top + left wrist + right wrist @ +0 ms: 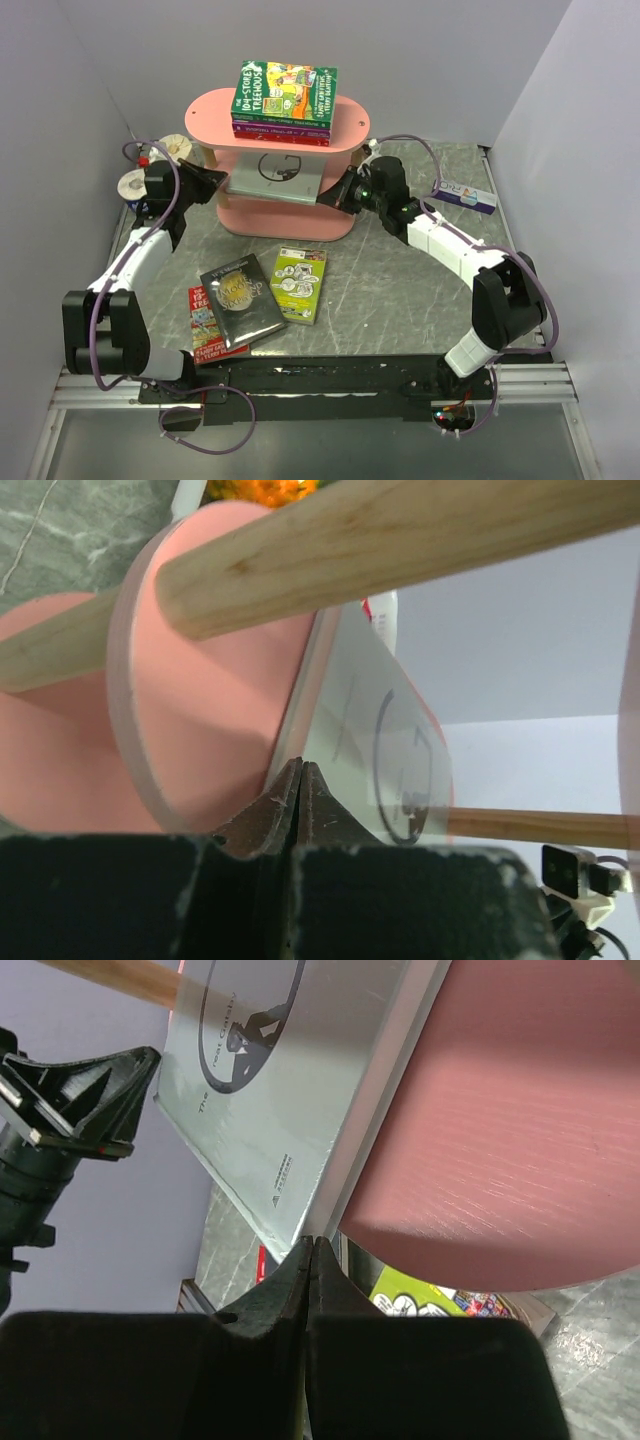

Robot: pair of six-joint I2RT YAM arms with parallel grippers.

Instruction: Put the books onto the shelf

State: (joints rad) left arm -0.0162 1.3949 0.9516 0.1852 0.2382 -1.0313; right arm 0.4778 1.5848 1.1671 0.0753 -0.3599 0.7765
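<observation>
When scanning from left of the shelf point(205, 115): seeing two white tape rolls point(180, 148) on the table there. Finding left gripper point(301, 770) at the shelf's left end, fingers point(280, 805) pressed together, holding nothing, tips at the edge of the grey book point(275, 172). Finding that grey book flat on the shelf's middle board, front overhanging. Counting a stack of books point(285, 100) on the shelf's top board, green cover uppermost. In front of the shelf: red book point(205, 330), dark book point(240, 298) overlapping it, lime-green book point(298, 283) just beside. At the shelf's right end, finding right gripper point(312, 1245) closed on nothing, tips by the grey book's edge. Right of the shelf, spotting a white-and-blue box point(465, 197).
</observation>
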